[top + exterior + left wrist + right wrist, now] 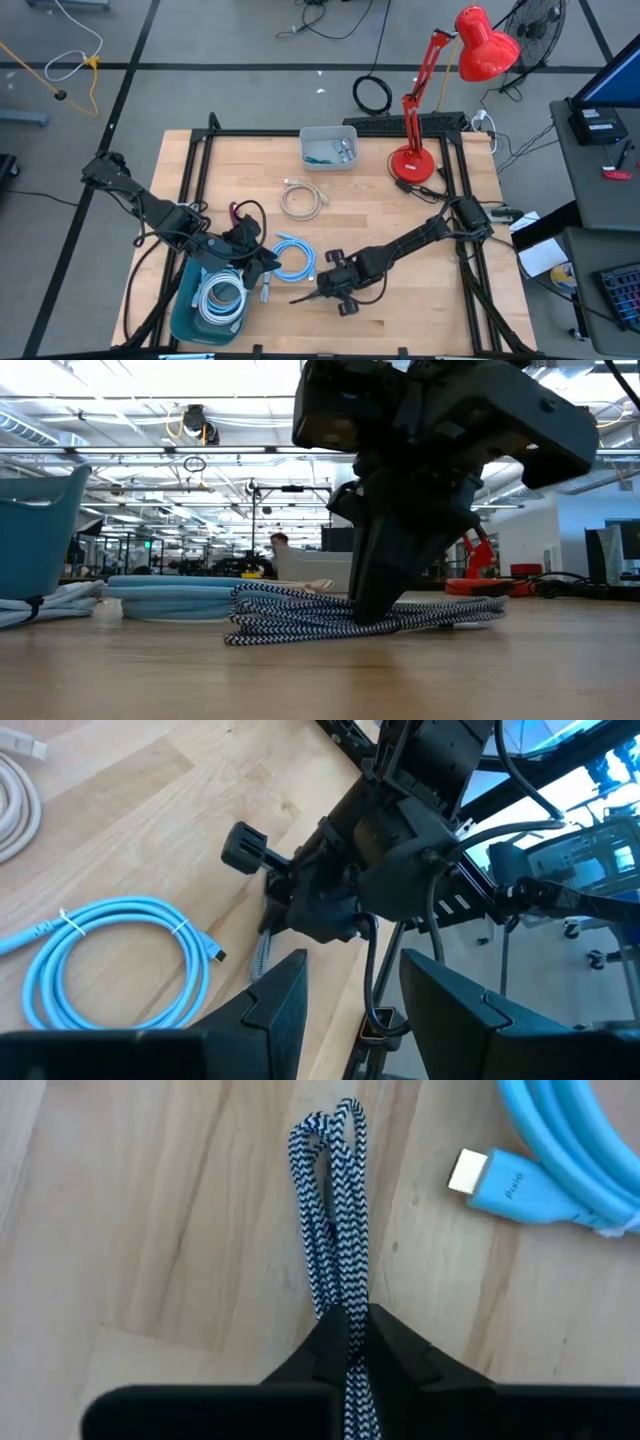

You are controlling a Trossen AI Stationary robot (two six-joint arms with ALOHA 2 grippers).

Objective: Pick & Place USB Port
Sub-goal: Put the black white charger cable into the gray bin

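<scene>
Right gripper point(347, 1325) pinched on the braided cable point(333, 1230), down on the table near its front edge.

Surface is a light wood tabletop point(380, 210) in a black frame, grey floor around it; low view looks into a large open workshop with strip lights, a person far back. On the table: red desk lamp point(440, 95) at the back right, grey bin point(329, 147) at the back centre, white cable coil point(302, 199) mid-table, blue cable coil point(293, 258) just left of the right gripper, teal tub point(208, 300) of white cable at the front left. Right fingers are together on the black-and-white braided cable, which lies flat on the wood and runs out ahead of the tips, its looped end just beside the blue cable's plug point(488, 1180). Left gripper point(352, 982) hovers over the teal tub's right side, fingers apart, holding nothing.
</scene>
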